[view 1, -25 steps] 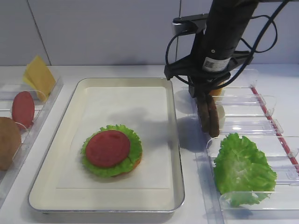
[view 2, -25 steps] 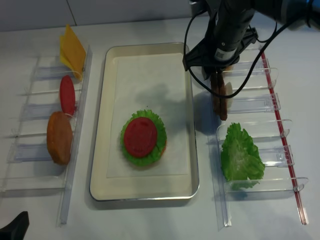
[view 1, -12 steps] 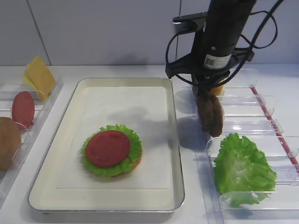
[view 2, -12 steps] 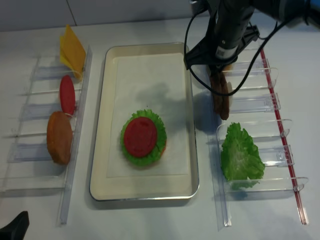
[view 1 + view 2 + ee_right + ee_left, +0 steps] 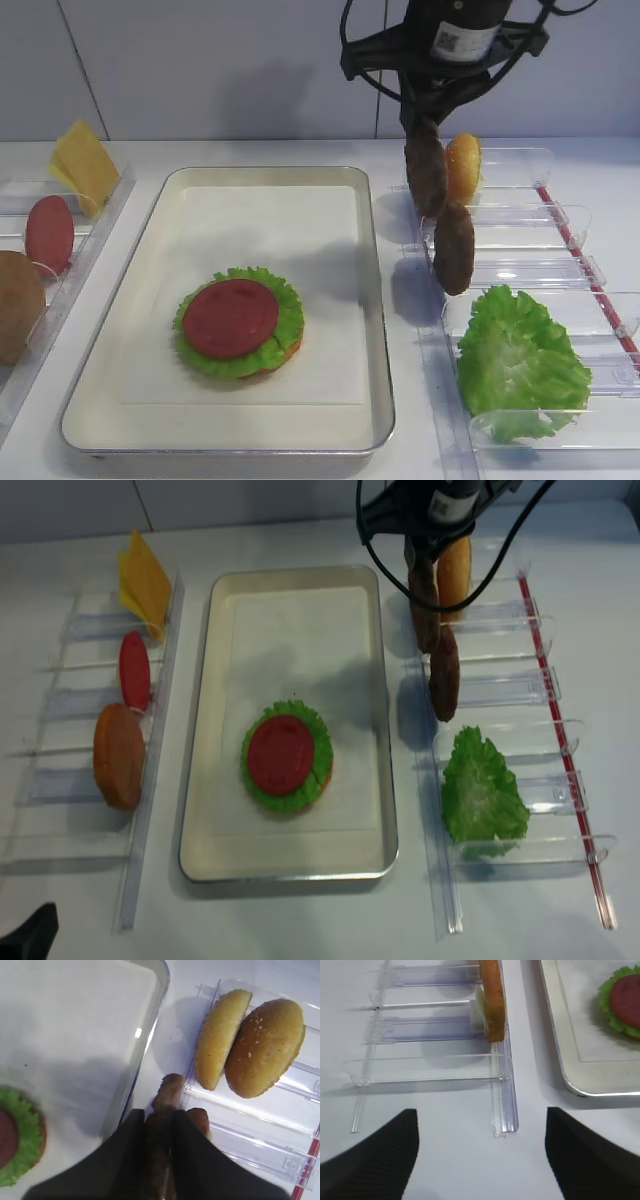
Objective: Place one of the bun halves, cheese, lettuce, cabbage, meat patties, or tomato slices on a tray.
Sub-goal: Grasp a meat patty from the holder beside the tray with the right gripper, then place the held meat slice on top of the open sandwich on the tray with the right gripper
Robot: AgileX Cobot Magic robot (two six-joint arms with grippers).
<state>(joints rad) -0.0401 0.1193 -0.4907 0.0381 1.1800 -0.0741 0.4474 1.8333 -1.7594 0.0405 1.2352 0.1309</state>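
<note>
My right gripper (image 5: pixel 425 125) is shut on a dark-brown meat patty (image 5: pixel 427 172), which hangs edge-on above the right rack, beside the tray (image 5: pixel 372 300). From the right wrist camera the patty (image 5: pixel 159 1130) is pinched between both black fingers (image 5: pixel 132 1140). A second patty (image 5: pixel 454 248) stands in the rack below. Two bun halves (image 5: pixel 220 1037) lean behind it. On the tray lies a stack of bun, lettuce (image 5: pixel 285 325) and a tomato slice (image 5: pixel 230 318). My left gripper (image 5: pixel 480 1115) is open over bare table, near the left rack's bun half (image 5: pixel 491 1000).
Clear plastic racks flank the tray. The right rack (image 5: pixel 560 245) also holds a loose lettuce leaf (image 5: pixel 520 365). The left rack holds cheese (image 5: pixel 85 165), a tomato slice (image 5: pixel 50 233) and a bun half (image 5: pixel 18 305).
The right gripper closed on one patty and rose, lifting it out of the rack. The other patty stayed in its slot. The left side is unchanged.
</note>
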